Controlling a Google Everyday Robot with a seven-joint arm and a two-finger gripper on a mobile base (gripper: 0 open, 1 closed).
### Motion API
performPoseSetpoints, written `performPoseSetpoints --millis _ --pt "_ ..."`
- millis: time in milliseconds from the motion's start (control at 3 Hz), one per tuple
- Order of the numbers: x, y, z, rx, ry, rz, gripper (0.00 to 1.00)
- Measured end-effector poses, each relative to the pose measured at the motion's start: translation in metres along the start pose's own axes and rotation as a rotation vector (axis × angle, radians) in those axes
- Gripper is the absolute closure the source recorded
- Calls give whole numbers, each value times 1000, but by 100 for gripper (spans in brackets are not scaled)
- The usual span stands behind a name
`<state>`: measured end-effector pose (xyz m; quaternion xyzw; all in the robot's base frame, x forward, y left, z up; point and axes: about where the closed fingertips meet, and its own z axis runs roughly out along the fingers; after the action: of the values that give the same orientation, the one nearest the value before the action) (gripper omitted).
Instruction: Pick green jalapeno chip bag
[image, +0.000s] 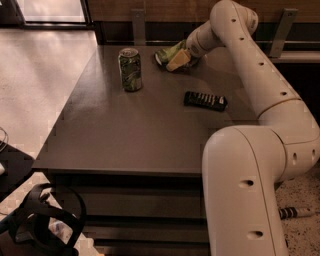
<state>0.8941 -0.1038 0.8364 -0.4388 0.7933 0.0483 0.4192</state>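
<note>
Jaws' opening cannot be told; upper centre, against green jalapeno chip bag (167, 53), whose crumpled foil could slip from a shallow pinch.

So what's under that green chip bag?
Only the dark table shows beneath the green jalapeno chip bag. The gripper, at the bag's near side, hides the rest.

My gripper (181, 58) is at the chip bag (167, 51), on the far side of the table (125, 145). The can (130, 69) stands to its left. The bar (205, 100) lies nearer, to the right.
</note>
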Motion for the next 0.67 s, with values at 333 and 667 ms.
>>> performPoseSetpoints --millis 333,667 --pt "1 0 4 -3 -1 3 39" --pt "1 3 8 -8 1 3 63"
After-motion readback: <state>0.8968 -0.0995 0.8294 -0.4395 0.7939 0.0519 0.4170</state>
